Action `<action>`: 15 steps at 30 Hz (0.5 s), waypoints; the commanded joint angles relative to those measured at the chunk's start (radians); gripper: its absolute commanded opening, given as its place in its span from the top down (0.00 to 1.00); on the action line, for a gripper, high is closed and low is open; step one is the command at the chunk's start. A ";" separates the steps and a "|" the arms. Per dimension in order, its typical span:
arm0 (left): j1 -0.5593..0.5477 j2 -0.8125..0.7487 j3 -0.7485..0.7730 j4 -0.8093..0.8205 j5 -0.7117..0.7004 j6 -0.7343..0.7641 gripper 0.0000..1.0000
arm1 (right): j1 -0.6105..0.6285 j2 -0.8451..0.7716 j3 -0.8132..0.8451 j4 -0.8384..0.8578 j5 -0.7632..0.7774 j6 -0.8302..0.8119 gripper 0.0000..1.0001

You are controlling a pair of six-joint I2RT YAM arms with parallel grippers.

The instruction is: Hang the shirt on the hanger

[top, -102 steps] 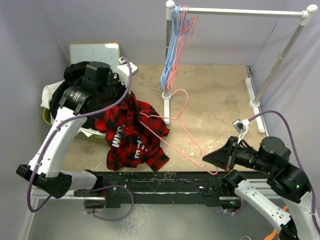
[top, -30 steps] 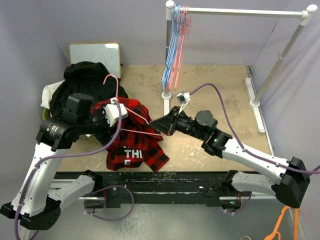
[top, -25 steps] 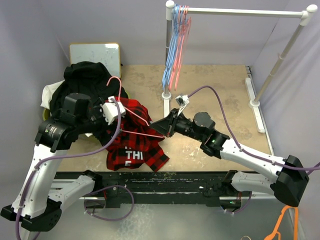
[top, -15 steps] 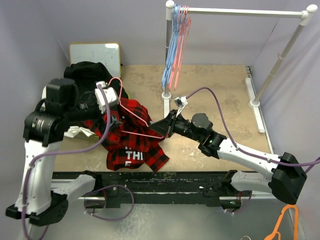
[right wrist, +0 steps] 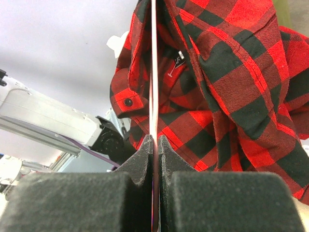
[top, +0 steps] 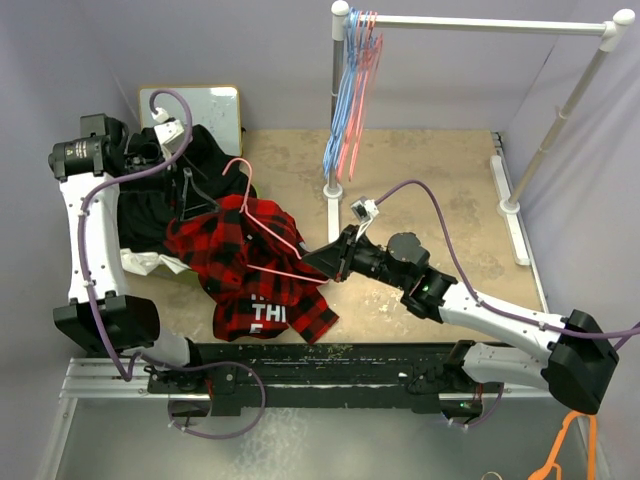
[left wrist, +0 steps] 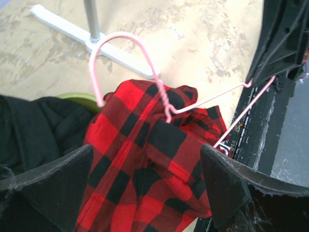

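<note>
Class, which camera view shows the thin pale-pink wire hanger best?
Left wrist: the hanger shows its hook and twisted neck close up over the red-and-black checked shirt. Top view shows it small; right wrist, only one straight wire.

The only readable writing is white block lettering on the crumpled red-and-black shirt [top: 262,285], where "THI" shows in the top view above a cut-off letter, the rest lost in folds, while the small tag [right wrist: 176,63] inside it is too tiny to read.
</note>
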 commanded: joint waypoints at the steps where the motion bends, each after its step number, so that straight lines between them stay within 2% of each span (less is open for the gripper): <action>1: -0.068 -0.015 0.018 -0.035 0.068 0.078 0.08 | -0.001 -0.014 0.028 0.003 -0.007 -0.036 1.00; 3: -0.095 0.002 0.003 -0.034 0.053 0.089 0.10 | 0.000 -0.008 0.031 0.005 -0.007 -0.035 1.00; 15: -0.094 0.104 -0.047 -0.033 -0.064 0.190 0.13 | -0.002 0.034 0.074 0.000 -0.030 -0.044 1.00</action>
